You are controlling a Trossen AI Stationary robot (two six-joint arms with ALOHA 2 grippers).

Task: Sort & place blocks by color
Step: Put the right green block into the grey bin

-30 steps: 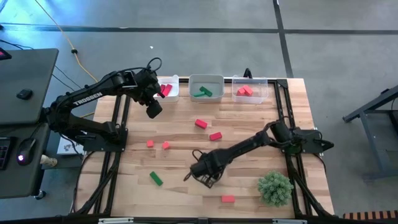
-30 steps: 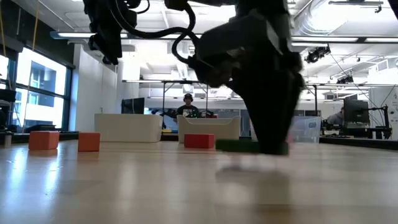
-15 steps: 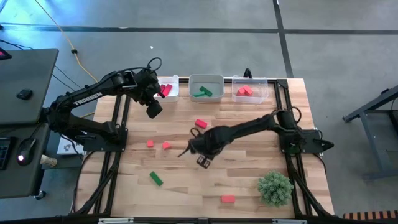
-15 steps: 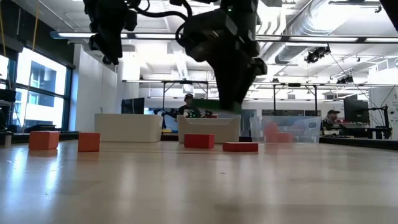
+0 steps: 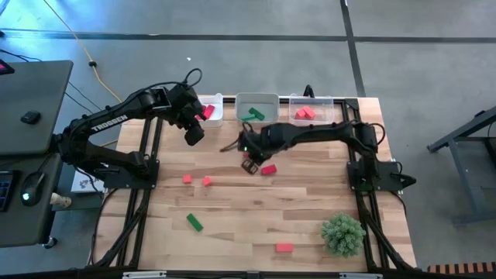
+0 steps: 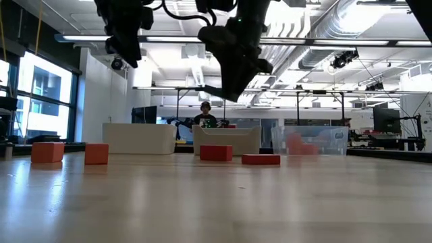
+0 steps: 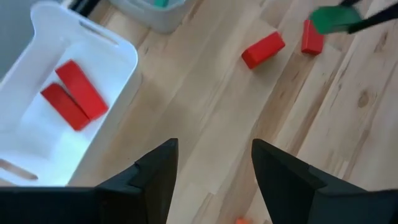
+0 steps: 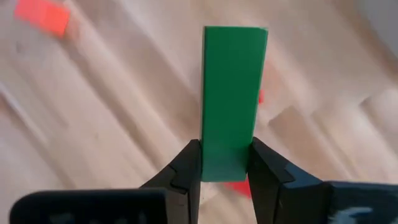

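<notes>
My right gripper (image 8: 226, 160) (image 5: 249, 155) is shut on a green oblong block (image 8: 234, 87) and hangs above the table's middle, short of the bins. The block also shows in the left wrist view (image 7: 333, 18). My left gripper (image 7: 214, 167) is open and empty, above the table beside the left bin (image 5: 192, 133). Loose on the table lie a red block (image 5: 268, 169), two coral cubes (image 5: 187, 179) (image 5: 206, 180), a green block (image 5: 194, 222) and a red block (image 5: 284, 248). Another red block (image 7: 262, 50) lies below my right gripper. My right gripper pinches one end of the green block (image 8: 225, 165) between its two fingers, on the block's two long sides. The rest of the block sticks out ahead of the fingertips, in line with the fingers. The block is lifted clear of the table.
Three bins stand in a row at the far edge: the left one (image 5: 219, 116) holds two crimson blocks (image 7: 71, 96), the middle one (image 5: 257, 99) green blocks, the right one (image 5: 329, 112) coral blocks. A bushy green plant (image 5: 342, 234) stands at the near right.
My right gripper has risen from the table near its middle and gone toward the far edge and the bins. It has carried the green block, which lay on the table a second ago and is now lifted clear.
</notes>
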